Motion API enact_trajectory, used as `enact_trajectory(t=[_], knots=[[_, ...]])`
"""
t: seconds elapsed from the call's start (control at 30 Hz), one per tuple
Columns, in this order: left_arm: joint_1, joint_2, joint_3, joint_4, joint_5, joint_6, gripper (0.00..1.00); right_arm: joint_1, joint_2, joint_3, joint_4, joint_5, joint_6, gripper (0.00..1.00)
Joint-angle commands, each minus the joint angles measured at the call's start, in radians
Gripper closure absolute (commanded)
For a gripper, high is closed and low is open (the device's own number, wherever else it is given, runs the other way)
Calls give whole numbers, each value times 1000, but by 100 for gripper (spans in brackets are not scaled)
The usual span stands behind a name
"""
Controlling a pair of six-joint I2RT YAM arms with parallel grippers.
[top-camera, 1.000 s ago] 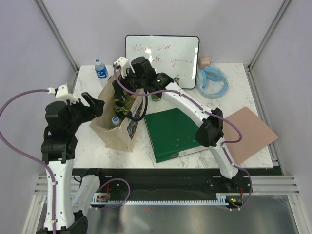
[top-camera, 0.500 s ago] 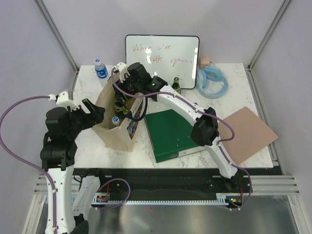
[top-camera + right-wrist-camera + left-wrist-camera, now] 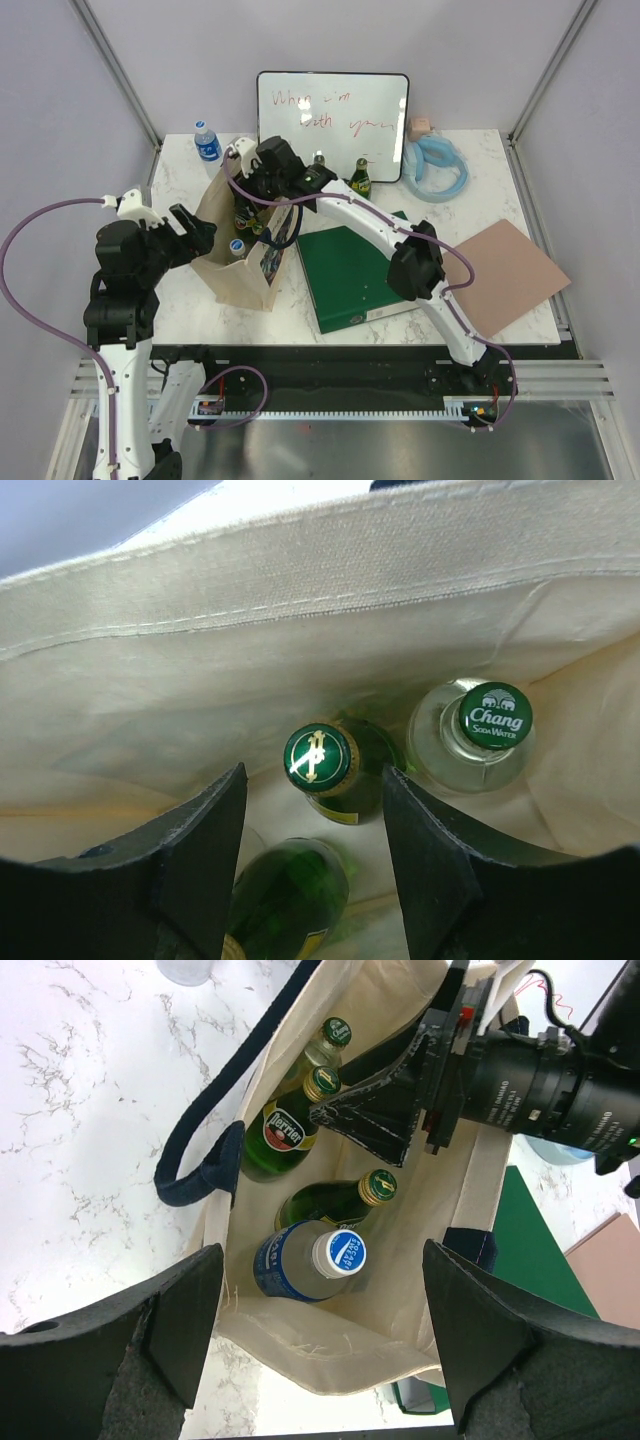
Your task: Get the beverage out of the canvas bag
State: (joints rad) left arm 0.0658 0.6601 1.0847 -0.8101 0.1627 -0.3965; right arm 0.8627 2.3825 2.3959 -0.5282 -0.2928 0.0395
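Canvas bag (image 3: 238, 268) stands upright with its mouth open on the white marble table (image 3: 480, 150), at 9 o'clock from the green binder (image 3: 355, 275) and at 7 o'clock from the whiteboard (image 3: 333, 110). One dark strap handle (image 3: 200, 1160) droops over the rim. The right gripper (image 3: 314, 775) reaches down into the bag mouth from 1 o'clock. Its jaws are partly open and straddle the capped neck of the Perrier bottle (image 3: 317, 758). The right wrist view shows a gap on each side of the cap, so nothing is gripped. The left gripper (image 3: 322, 1260) hovers just outside the bag at 9 o'clock, with its jaws spread wide and holding nothing. Four bottles sit inside the bag. In the left wrist view, a water bottle (image 3: 310, 1260) with a blue-and-white cap lies at 6 o'clock from the Perrier bottle. A second green bottle (image 3: 335, 1202) is tilted between the two. A clear Chang soda water bottle (image 3: 485, 735) stands at 12 o'clock, just beside the Perrier bottle. A small water bottle (image 3: 207, 142) stands on the table at 11 o'clock from the bag.
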Motion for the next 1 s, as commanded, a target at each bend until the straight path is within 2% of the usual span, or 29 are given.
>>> enact_trajectory(t=[0.0, 0.27, 0.73, 0.83, 0.93, 0.97], knots=[[3, 1, -3, 11, 15, -27, 13, 9, 43, 20, 34, 15, 4, 36], [2, 13, 15, 6, 26, -30, 13, 9, 96, 74, 59, -8, -23, 44], [2, 35, 44, -1, 40, -28, 13, 15, 101, 74, 143, -46, -32, 44], [3, 32, 41, -4, 40, -31, 13, 15, 109, 68, 155, -54, -30, 54], [3, 26, 46, -8, 44, -36, 13, 15, 110, 71, 155, -62, -45, 70], [3, 26, 46, -9, 43, -36, 13, 15, 104, 71, 155, -65, -58, 79]])
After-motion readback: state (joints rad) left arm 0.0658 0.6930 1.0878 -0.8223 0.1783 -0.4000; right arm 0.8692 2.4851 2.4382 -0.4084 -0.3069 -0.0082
